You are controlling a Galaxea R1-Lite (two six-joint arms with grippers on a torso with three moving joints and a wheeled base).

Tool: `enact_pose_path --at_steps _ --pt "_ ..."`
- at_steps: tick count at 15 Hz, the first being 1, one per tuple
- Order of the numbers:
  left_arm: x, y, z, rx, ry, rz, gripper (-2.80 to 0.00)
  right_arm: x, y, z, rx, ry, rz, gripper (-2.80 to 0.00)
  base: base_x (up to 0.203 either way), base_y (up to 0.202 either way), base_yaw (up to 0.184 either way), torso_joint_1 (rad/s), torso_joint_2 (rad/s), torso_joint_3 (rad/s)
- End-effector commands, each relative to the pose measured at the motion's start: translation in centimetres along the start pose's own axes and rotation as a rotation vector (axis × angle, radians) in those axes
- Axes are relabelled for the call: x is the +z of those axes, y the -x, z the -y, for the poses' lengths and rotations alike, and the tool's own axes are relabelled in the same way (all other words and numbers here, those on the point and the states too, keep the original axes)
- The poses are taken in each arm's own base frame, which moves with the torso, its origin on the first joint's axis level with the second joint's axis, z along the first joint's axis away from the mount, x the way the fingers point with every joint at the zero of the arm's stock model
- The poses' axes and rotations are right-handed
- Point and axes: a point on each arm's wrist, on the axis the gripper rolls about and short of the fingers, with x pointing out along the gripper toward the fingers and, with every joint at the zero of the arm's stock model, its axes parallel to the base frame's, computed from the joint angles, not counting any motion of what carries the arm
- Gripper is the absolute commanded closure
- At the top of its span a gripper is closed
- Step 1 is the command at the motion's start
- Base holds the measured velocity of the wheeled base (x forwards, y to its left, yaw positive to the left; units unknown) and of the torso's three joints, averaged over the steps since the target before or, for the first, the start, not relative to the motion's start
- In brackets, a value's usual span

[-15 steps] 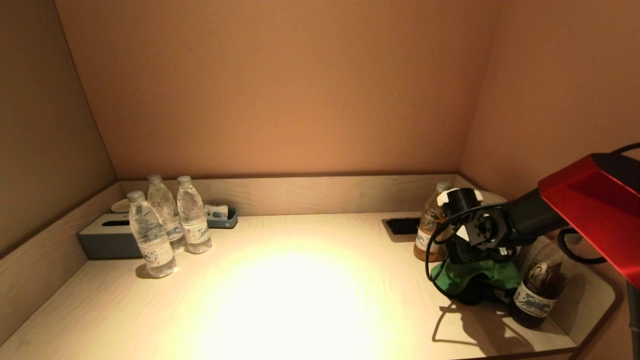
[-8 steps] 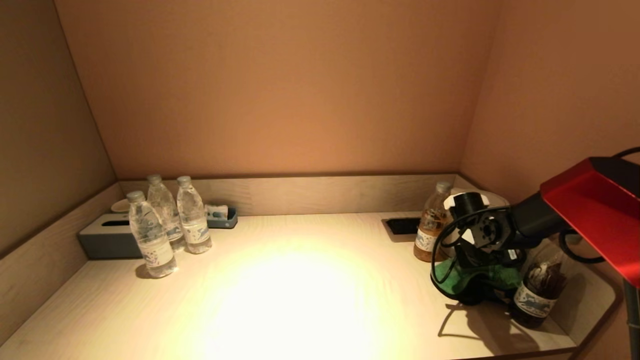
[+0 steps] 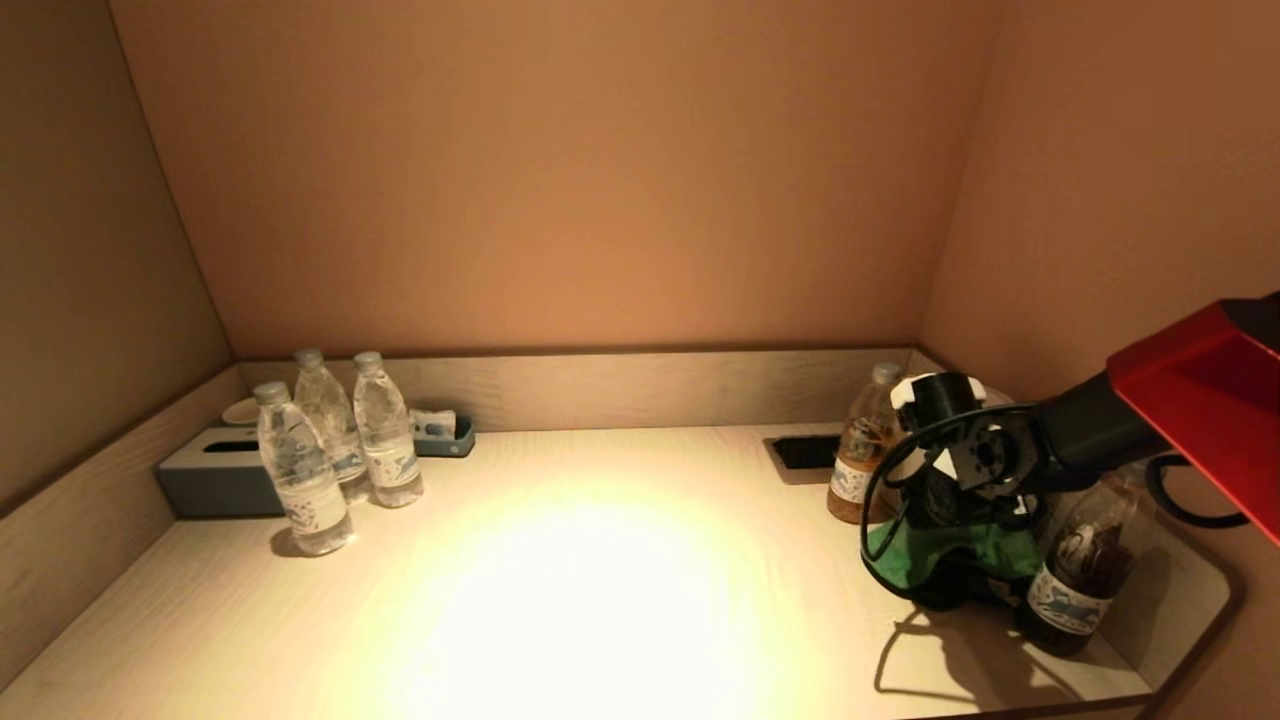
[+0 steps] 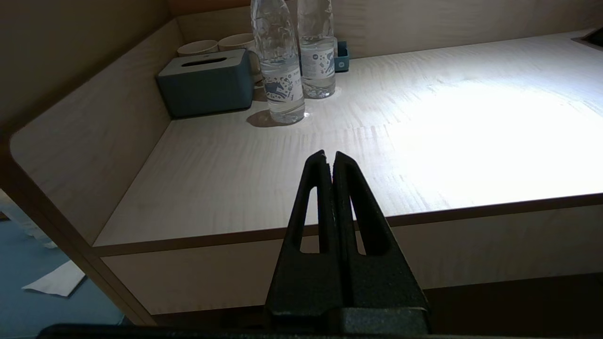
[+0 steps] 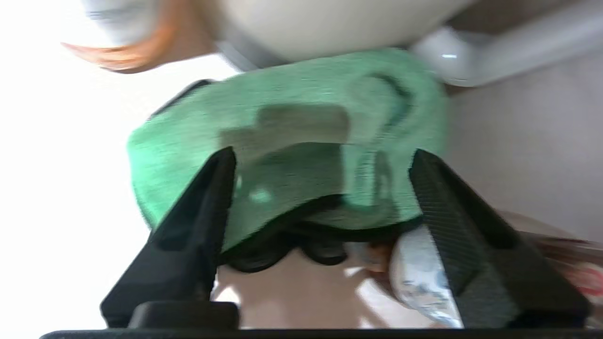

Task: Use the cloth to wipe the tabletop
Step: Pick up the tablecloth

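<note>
Here the right pincer [image 5: 320,157], fingers spread wide, is hovering directly over the green cloth [image 3: 945,552] lying between two bottles at the worktop's [image 3: 600,580] far right, the clenched left pincer [image 4: 329,157] idling well away.

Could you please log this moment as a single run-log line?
phase: reaching for cloth | right gripper: open, fingers either side of green cloth, between two tea bottles | left gripper: shut, parked off tabletop
</note>
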Motion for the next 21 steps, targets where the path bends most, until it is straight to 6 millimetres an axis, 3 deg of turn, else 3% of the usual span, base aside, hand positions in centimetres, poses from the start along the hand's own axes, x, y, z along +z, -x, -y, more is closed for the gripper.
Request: enact_pose_path --at_steps 1,10,16,17,18,21 --pt "0.0 0.0 0.0 0.001 0.0 0.0 0.0 0.1 0.3 -0.2 0.12 -0.015 0.002 -2.8 0.0 0.0 0.0 0.0 0.0 0.0" --pt "0.0 0.0 0.0 0.001 0.0 0.0 0.0 -1.2 -3.3 -1.6 0.148 -0.026 -0.075 -2.8 0.0 0.0 0.0 0.0 0.0 0.0" --pt "0.0 0.0 0.0 0.0 0.0 0.0 0.0 -1.8 -6.7 -0.4 0.11 -0.07 -0.13 -2.8 0.0 0.0 0.0 0.0 0.0 0.0" --pt "0.0 0.0 0.0 0.0 0.0 0.0 0.0 -2.0 -7.3 -0.1 0.113 -0.077 -0.141 -1.63 0.0 0.0 0.0 0.0 0.0 0.0" --pt "0.0 0.0 0.0 0.001 0.0 0.0 0.0 -2.0 -7.4 -0.1 0.116 -0.08 -0.142 0.0 0.0 0.0 0.0 0.0 0.0 0.0" --pt "0.0 0.0 0.0 -0.001 0.0 0.0 0.0 -2.1 -7.9 0.3 0.12 -0.09 -0.15 0.0 0.0 0.0 0.0 0.0 0.0 0.0"
